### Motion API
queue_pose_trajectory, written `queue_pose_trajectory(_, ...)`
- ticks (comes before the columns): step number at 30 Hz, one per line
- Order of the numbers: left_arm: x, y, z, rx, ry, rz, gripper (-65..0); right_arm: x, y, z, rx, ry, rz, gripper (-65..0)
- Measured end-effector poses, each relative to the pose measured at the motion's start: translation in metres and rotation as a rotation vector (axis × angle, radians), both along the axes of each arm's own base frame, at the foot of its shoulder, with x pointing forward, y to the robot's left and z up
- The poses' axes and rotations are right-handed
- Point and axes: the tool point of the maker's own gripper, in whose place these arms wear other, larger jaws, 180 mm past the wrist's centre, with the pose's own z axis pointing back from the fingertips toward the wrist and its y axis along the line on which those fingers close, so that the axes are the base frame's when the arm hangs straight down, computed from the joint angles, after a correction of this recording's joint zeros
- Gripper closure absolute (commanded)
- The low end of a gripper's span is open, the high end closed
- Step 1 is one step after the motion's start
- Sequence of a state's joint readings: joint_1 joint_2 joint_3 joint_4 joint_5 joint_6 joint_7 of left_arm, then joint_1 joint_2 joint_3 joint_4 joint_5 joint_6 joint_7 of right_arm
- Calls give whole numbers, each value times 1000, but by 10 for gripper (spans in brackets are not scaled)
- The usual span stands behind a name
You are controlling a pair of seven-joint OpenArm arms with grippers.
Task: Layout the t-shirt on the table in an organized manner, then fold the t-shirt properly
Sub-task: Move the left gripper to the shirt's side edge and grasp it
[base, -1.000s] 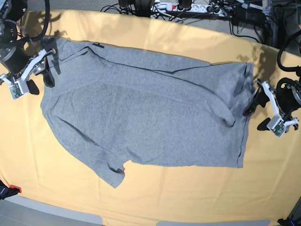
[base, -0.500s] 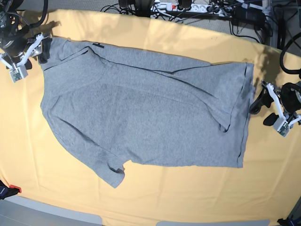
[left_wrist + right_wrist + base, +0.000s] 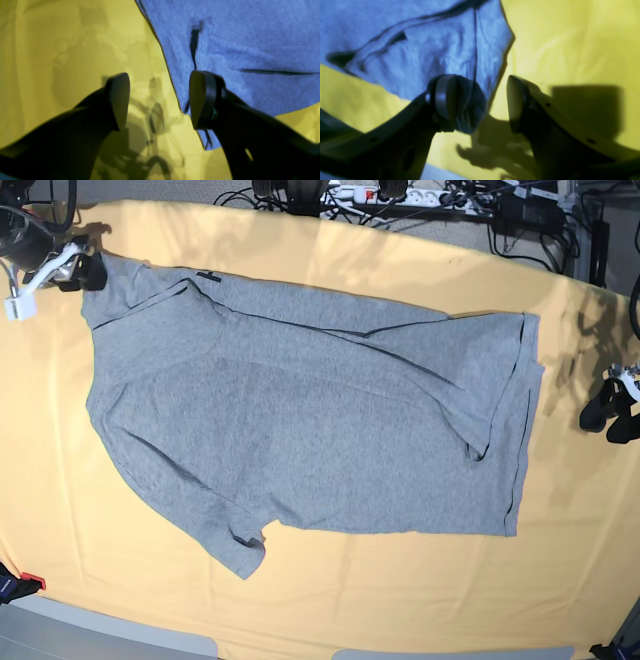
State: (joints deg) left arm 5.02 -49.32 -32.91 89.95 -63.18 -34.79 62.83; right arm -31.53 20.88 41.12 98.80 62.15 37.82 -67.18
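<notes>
The grey t-shirt (image 3: 310,425) lies spread flat across the middle of the table (image 3: 330,600), plain side up, its length running left to right in the base view, with one short sleeve (image 3: 235,540) pointing toward the near edge and a fold of cloth doubled over along its right end. The yellow-orange table cloth shows bare all around it. The right gripper (image 3: 482,102) sits at the shirt's far left corner in the base view, jaws apart and gripping nothing; one finger (image 3: 450,100) overlaps the shirt's edge in its wrist view. The left gripper (image 3: 160,100) stands off the shirt's right end, jaws wide and empty. Cables and a power strip (image 3: 350,194) lie beyond the table's far edge.
</notes>
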Motion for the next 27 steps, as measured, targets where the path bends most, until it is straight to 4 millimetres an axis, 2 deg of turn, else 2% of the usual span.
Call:
queue_pose_trajectory(5, 0, 0, 0, -2, -1, 2, -384, -3, 5, -9, 154, -20, -50, -330)
queue_pose_trajectory(12, 0, -2, 1, -17, -5, -2, -383, -2, 29, -9, 279, 1, -25, -328)
queue_pose_trajectory(14, 0, -3, 2, -25, -7, -5, -365, -2, 33, -10, 293, -2, -30, -271)
queue_pose_trajectory(17, 1, -6, 4, -41, -13, -10, -338, -5, 33, -13, 283, 16, -25, -46)
queue_pose_trajectory(18, 0, -5, 3, -36, -11, -8, -338, -6, 33, -13, 284, 20, -25, 0)
queue_pose_trajectory(24, 0, 19, 5, -41, -38, 135, -338, -8, 33, -14, 283, 34, -17, 0)
queue_pose_trajectory(27, -11, 31, -1, -66, -42, 206, -341, -9, 34, -14, 283, 40, -13, 0)
